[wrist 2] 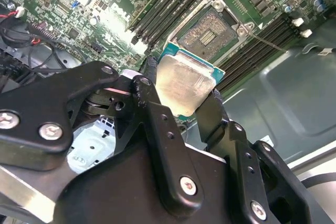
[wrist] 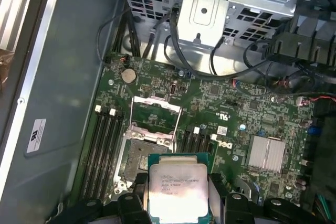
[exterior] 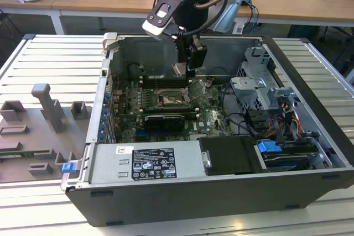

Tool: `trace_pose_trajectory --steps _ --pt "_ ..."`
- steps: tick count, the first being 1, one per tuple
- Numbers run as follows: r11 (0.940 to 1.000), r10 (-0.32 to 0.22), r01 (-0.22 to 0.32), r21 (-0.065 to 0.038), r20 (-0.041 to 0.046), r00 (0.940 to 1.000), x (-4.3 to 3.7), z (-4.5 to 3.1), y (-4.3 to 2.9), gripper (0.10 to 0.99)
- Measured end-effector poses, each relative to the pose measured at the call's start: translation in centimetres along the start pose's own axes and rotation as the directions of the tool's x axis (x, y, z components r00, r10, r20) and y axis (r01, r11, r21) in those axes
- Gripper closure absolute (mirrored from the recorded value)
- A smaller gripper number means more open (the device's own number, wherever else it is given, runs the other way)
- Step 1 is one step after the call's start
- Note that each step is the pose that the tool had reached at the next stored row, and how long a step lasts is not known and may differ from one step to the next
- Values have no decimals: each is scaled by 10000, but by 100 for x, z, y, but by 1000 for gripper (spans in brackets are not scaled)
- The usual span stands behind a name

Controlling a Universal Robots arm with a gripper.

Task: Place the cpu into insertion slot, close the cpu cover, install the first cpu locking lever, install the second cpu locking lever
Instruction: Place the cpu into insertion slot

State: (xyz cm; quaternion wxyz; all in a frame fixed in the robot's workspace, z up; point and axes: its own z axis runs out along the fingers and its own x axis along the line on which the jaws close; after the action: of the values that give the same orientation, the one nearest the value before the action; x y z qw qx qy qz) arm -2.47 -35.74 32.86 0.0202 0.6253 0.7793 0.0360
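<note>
1. The gripper (exterior: 186,66) hangs from the arm inside an open computer case (exterior: 182,205) that lies on its side on a slatted table (exterior: 50,59).
2. Its jaws are closed partway on the cpu (wrist 2: 185,83). One black finger (wrist 2: 212,113) presses on each of two opposite edges, and the pale metal face between them is in plain sight.
3. The cpu is held in the air above the green motherboard (wrist: 231,103). It is close to the insertion slot (wrist: 140,153) but not in it, and it sits tilted in the second wrist view.
4. The insertion slot is uncovered, so its dark contact field shows inside the silvery rim.
5. The cpu cover (wrist: 157,103) is swung open off the socket (through its cut-out middle the green board shows). It sits on the side of the socket towards the coin cell battery (wrist: 127,75).
6. Long memory slots (wrist: 104,148) run along both sides of the socket.
7. A finned heatsink (wrist: 266,153) sits further along the board, well apart from the socket.
8. A metal drive cage (wrist: 210,3) with black cables (wrist: 173,51) stands beyond the board's edge.
9. Grey fixture blocks (exterior: 50,109) rest on the table outside the case, at the exterior view's left.
</note>
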Motion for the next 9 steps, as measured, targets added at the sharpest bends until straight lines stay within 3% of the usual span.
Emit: trace_pose_trajectory --steps 9 --pt "9994 337 -337 -6 27 9994 0 10 -1 545"
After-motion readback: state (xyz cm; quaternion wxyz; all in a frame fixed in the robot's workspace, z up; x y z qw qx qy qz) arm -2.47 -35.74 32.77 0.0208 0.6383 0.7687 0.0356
